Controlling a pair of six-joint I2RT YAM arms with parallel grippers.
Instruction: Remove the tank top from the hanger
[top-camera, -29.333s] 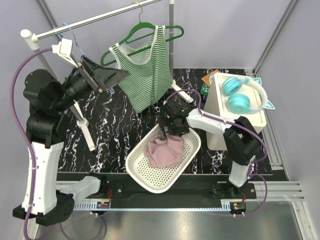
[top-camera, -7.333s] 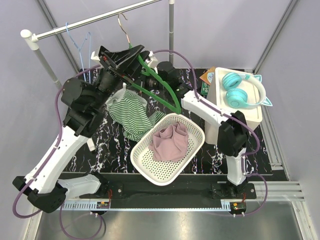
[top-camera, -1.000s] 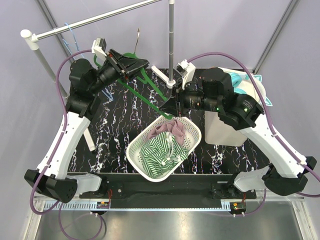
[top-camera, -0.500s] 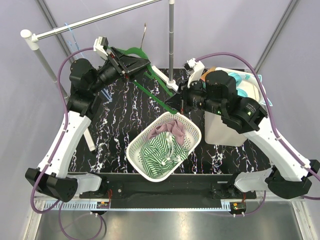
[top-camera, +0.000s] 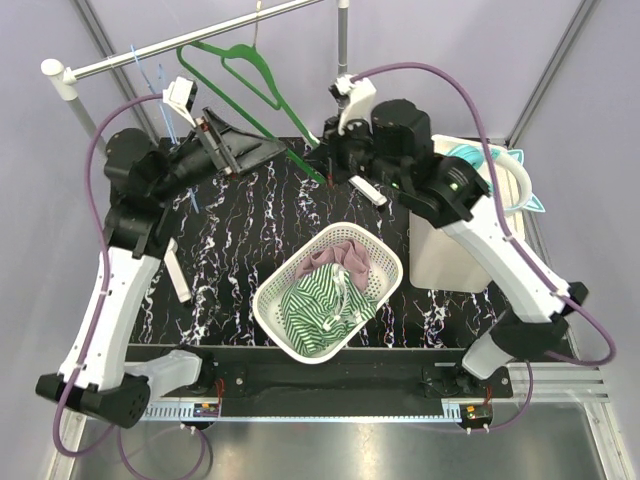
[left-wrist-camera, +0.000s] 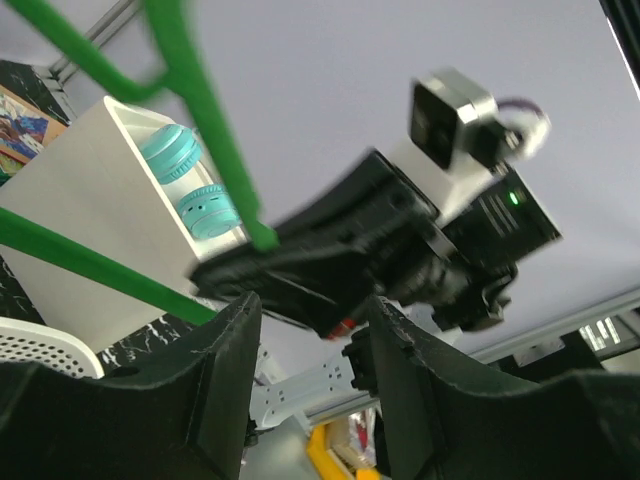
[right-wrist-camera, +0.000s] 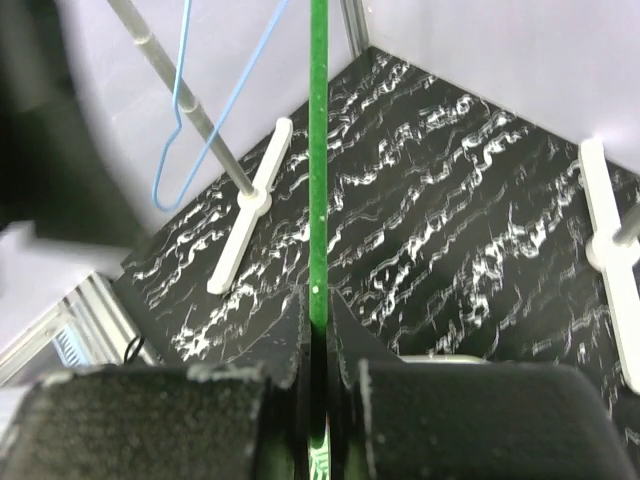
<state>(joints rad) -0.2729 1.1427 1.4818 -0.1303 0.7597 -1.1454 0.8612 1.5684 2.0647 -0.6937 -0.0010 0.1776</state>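
Now the right pincer (right-wrist-camera: 317, 303) clenches the bare hanger (right-wrist-camera: 318, 150), likely to rehang it, while the left pincer (left-wrist-camera: 305, 320) gapes empty alongside, top (top-camera: 315, 305) in basket (top-camera: 259, 303) below.

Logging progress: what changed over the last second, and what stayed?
The right gripper, shut on the green plastic hanger, raised it toward the metal rail. The left gripper opened and pulled back left. The green-striped tank top stayed in the white perforated basket.

No legible text (all views)
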